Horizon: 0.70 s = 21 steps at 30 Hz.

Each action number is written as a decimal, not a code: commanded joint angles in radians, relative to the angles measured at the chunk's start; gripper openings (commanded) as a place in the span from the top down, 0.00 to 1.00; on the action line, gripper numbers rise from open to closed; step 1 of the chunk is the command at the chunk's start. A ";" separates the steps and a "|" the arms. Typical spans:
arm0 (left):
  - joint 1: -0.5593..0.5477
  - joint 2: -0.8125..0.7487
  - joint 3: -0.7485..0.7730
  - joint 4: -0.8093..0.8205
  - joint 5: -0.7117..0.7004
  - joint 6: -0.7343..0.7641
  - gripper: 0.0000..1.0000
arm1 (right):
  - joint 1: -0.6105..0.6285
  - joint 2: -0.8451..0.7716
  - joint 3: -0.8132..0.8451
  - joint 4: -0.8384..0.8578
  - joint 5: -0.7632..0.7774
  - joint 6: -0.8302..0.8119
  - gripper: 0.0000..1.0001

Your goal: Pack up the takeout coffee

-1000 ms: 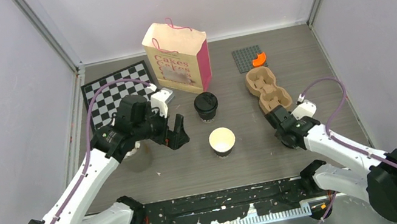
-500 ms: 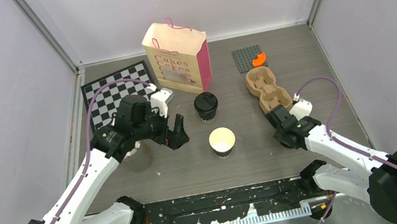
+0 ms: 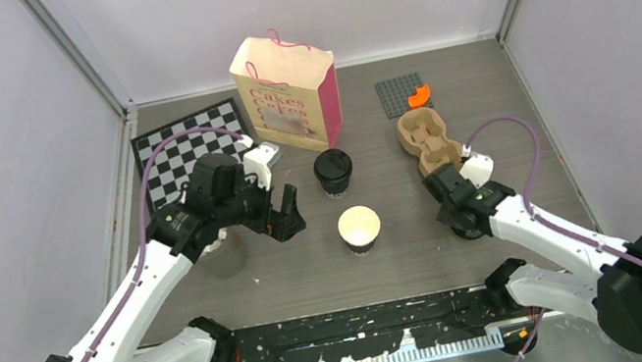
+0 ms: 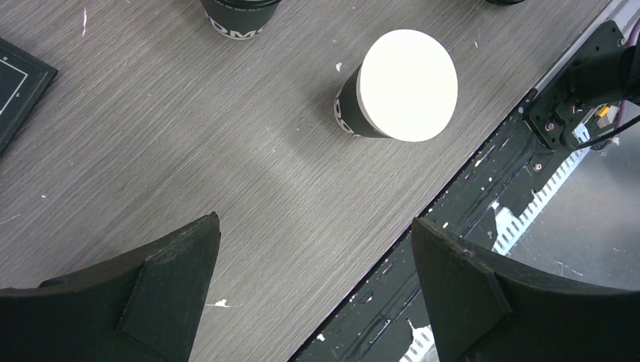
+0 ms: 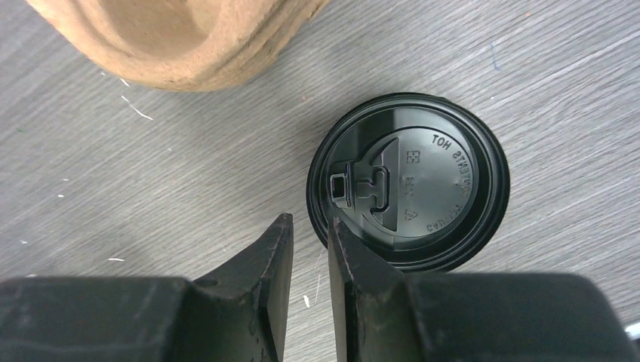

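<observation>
A coffee cup with a black lid [image 3: 333,171] stands mid-table; its lower part shows at the top of the left wrist view [image 4: 240,11]. A second cup [image 3: 359,229] stands open in front of it, white inside [image 4: 407,84]. My left gripper [image 3: 286,217] hangs wide open and empty to the left of the open cup [image 4: 313,286]. A loose black lid [image 5: 411,181] lies flat on the table. My right gripper [image 5: 309,234] is low beside it, jaws nearly together with nothing between them, the right finger [image 5: 355,264] over the lid's rim.
A brown cardboard carrier [image 3: 430,144] lies just behind my right gripper [image 3: 444,187] and shows in the right wrist view [image 5: 173,38]. A "Cakes" paper bag [image 3: 287,92], a checkerboard [image 3: 192,149] and a grey plate with an orange piece [image 3: 402,95] stand at the back. A grey cup [image 3: 223,255] sits under the left arm.
My right arm has barely moved, its gripper still just in front of the carrier. The left arm and both cups have not moved.
</observation>
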 commanded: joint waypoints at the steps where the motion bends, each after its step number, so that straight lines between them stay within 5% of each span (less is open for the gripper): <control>1: -0.003 -0.024 -0.001 0.020 -0.011 0.013 0.00 | 0.005 0.072 0.027 0.037 -0.014 -0.029 0.72; 6: -0.003 -0.022 -0.001 0.022 -0.013 0.013 0.00 | 0.004 0.105 0.029 0.040 0.000 -0.035 0.77; 12: -0.003 -0.016 0.002 0.019 -0.010 0.011 0.00 | 0.004 0.116 0.036 0.042 0.003 -0.044 0.99; 21: -0.002 -0.017 0.001 0.020 -0.013 0.010 0.00 | 0.007 0.083 0.079 -0.013 0.085 -0.074 1.00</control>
